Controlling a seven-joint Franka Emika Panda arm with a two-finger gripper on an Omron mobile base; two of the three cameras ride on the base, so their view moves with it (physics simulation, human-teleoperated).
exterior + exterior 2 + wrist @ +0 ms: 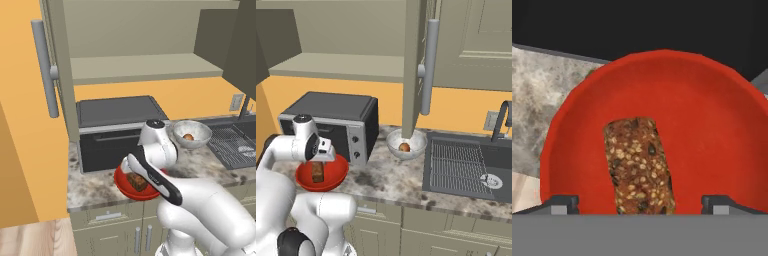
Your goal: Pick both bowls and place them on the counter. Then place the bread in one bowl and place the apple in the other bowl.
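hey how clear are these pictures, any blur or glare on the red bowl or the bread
Hand view: bread sharp, seeds distinct; red bowl evenly lit, no glare. Left base view: soft rendering, the arm hides part of the bowl. Right base view: apple tiny and soft in the silver bowl.

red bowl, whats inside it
A dark brown seeded bread chunk lies in the glossy red bowl; the bowl floor under it is covered.
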